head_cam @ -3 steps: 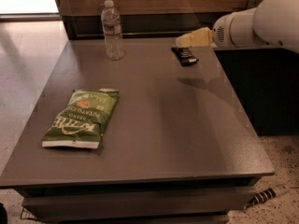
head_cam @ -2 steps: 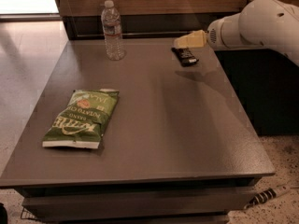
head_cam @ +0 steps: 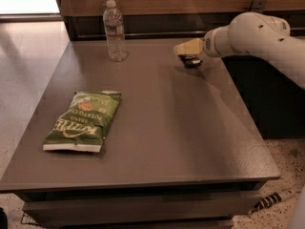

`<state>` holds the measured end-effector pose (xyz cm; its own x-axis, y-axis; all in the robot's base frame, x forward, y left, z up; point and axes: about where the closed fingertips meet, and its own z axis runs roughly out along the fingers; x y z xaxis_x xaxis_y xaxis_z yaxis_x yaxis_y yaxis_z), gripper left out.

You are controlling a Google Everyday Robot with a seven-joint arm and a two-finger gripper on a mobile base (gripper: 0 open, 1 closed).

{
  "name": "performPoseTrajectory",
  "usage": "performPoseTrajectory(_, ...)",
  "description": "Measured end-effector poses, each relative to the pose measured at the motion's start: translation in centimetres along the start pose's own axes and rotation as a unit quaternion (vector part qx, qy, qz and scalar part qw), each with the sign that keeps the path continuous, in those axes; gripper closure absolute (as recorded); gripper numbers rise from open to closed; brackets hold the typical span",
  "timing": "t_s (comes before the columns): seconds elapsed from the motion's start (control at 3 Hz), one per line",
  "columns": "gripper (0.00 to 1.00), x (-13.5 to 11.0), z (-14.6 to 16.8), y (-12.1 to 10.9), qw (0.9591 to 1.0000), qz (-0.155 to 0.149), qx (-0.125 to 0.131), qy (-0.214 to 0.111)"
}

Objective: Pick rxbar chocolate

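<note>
The rxbar chocolate (head_cam: 191, 60) is a small black bar lying on the grey table (head_cam: 157, 128) near its far right edge. My gripper (head_cam: 183, 49) reaches in from the right on a white arm and sits right over the bar's left end, partly covering it. A large green Kettle chip bag (head_cam: 83, 120) lies flat at the table's left side, far from the gripper.
A clear plastic water bottle (head_cam: 115, 31) stands upright at the table's far edge, left of the gripper. A wood-panelled wall runs behind the table. A dark cabinet stands at the right. Tiled floor lies to the left and front.
The arm has moved a little to the left and down toward the table; the gripper stays over the black bar, which has not moved.
</note>
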<state>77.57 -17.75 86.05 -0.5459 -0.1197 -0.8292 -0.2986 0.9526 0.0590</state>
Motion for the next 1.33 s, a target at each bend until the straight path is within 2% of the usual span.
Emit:
performPoseTrajectory(0.67,0.0,-0.1,3.6,0.9,1.0,-0.002,-0.009,0.001)
performPoseTrajectory(1.0,0.0,0.6,5.5,1.8,0.9998,0.003,-0.021,0.006)
performPoseTrajectory(1.33,0.0,1.4,6.4,1.8,0.9997,0.01,-0.02,0.013)
